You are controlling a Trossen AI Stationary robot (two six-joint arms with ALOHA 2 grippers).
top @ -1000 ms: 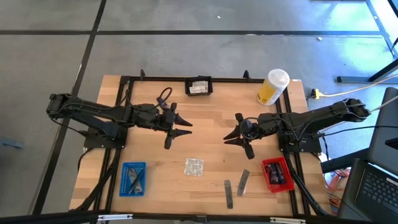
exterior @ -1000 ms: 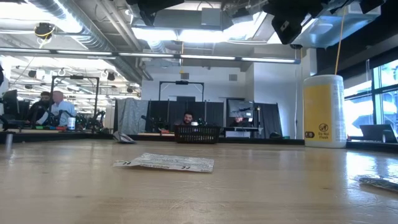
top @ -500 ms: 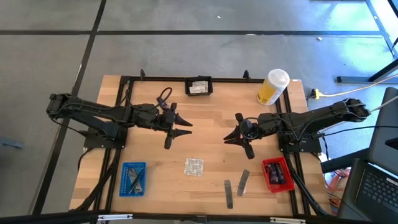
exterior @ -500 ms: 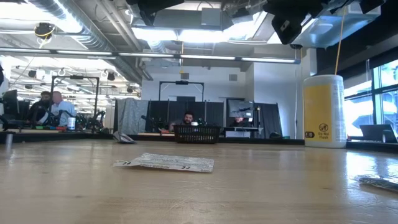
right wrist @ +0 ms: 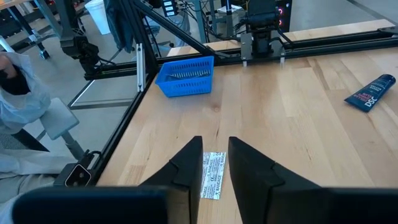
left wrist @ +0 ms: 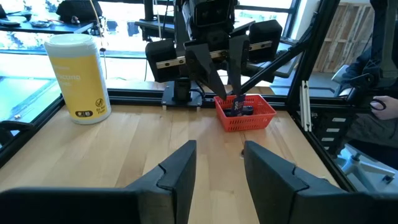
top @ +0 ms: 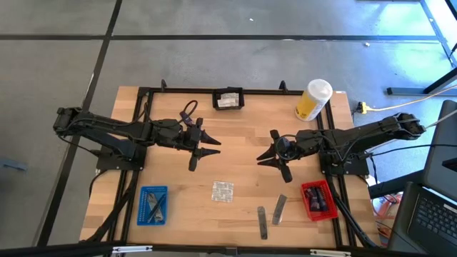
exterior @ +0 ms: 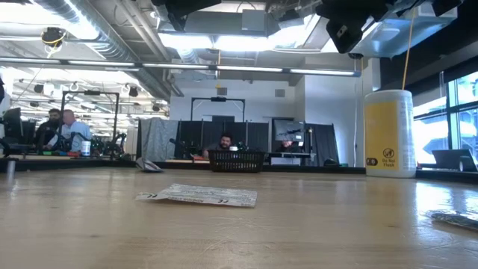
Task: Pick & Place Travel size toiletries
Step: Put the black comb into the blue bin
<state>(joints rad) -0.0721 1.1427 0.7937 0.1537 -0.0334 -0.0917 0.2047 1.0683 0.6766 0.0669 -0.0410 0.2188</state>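
High view: square crinkled foil sachet, flat.

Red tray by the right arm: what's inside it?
The red tray holds a few short dark tubes, lying together near its middle. Their exact count is unclear, and the mesh walls hide whatever lies lower in the tray.

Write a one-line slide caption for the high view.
Both arms hover open over the table, left gripper and right gripper facing each other, with a foil sachet and two grey sticks lying loose.
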